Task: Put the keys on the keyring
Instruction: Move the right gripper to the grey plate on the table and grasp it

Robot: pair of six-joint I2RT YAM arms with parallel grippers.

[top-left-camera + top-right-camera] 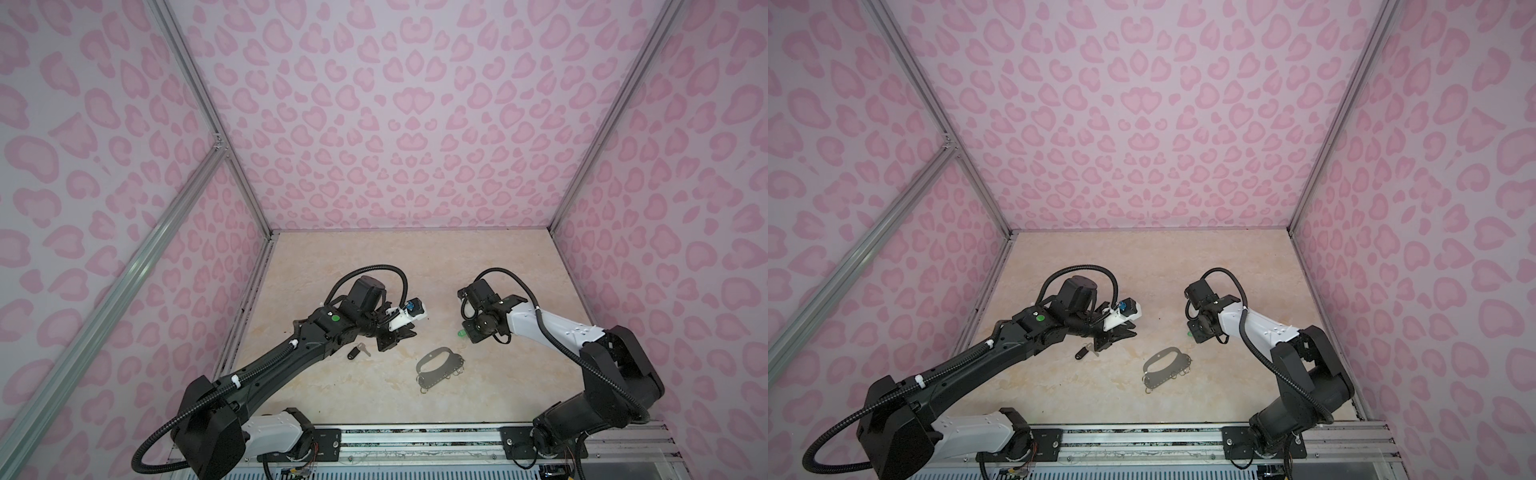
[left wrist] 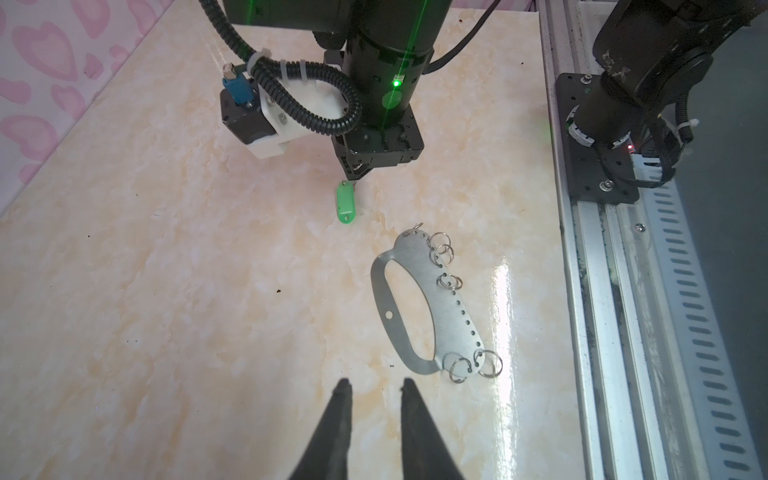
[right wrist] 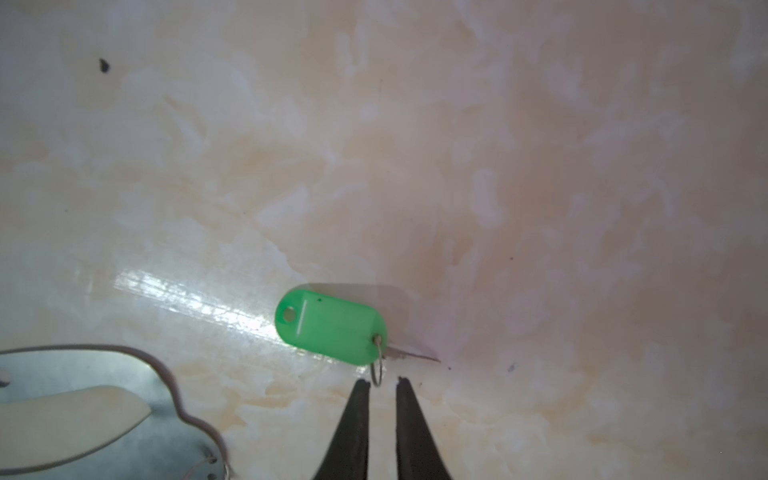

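Tabletop [image 1: 374, 266]: pale marbled surface. Everything of the task lies on it, and nothing is threaded yet.
Left pincer [image 2: 374, 386]: hovers over bare tabletop near one end of the keyring. Its jaws stand a narrow gap apart with nothing between them.
Right pincer [image 3: 383, 380]: points down at the green-tag key. Its jaws are slightly parted. The tag's small wire loop [image 3: 379, 370] sits right at the tips and is not visibly clamped.
Keyring [image 2: 449, 309]: lies flat between the two arms, toward the front rail. Its wire rings [image 2: 449, 281] sit along the holed edge, and none carries a key.
Black-tag key [image 1: 355, 353]: lies flat beside the left arm, well apart from the keyring.
Green-tag key [image 3: 330, 324]: lies near the keyring's curved side, not touching it. The blade tip shows from under the tag.
Step in hand: judged to be picking up the green-tag key, the first of two, so the task is near its start.
Next move: likely a square close on the thin loop or the key's head, then a lift, while the left pincer stays clear of the keyring. The rings look small and stiff, so alignment is probably the hard part.
Writing: none readable. The green tag's face is blank, the black tag is too small to tell, and the green dot [image 1: 335, 319] on the left arm bears no text.
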